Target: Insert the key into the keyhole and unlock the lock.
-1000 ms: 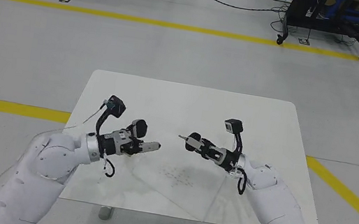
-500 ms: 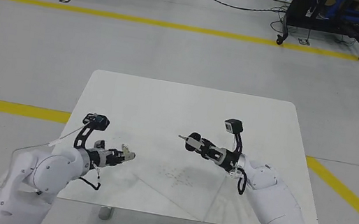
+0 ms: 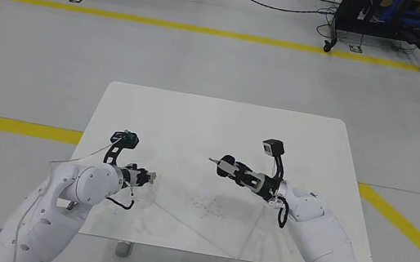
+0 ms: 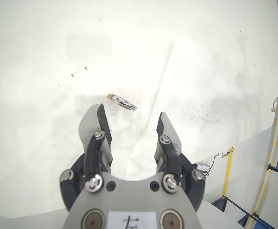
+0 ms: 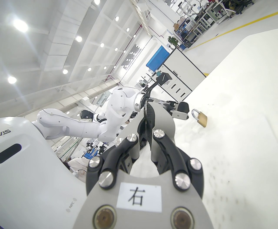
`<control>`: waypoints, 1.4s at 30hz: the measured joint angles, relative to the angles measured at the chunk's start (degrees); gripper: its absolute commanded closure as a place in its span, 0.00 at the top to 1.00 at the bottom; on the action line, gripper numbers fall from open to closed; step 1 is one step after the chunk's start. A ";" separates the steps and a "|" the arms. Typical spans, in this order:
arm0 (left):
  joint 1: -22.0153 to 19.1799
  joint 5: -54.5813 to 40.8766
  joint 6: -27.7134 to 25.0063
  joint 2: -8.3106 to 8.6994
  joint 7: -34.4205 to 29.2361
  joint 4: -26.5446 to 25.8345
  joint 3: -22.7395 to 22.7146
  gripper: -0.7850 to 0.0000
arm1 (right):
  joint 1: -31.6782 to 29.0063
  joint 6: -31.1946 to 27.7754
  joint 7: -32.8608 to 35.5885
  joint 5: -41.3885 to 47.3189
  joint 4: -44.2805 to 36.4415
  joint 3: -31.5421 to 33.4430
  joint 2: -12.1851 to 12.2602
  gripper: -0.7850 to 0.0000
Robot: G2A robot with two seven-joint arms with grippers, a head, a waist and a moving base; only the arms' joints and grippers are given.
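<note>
Left gripper (image 4: 131,111) spread wide, empty, just short of lock (image 4: 121,102).
Small, hard, slick; I'd pinch its brass body. Right gripper (image 5: 148,108) clamps key (image 3: 211,161).

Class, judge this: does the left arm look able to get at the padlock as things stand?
Probably yes: the left tool is open, the padlock lies just ahead of it, and nothing sits between them.
</note>
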 measured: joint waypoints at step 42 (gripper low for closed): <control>-4.90 2.70 -3.86 -1.07 -1.12 7.86 4.57 0.00 | 0.00 0.00 0.00 0.00 0.00 0.00 0.00 0.00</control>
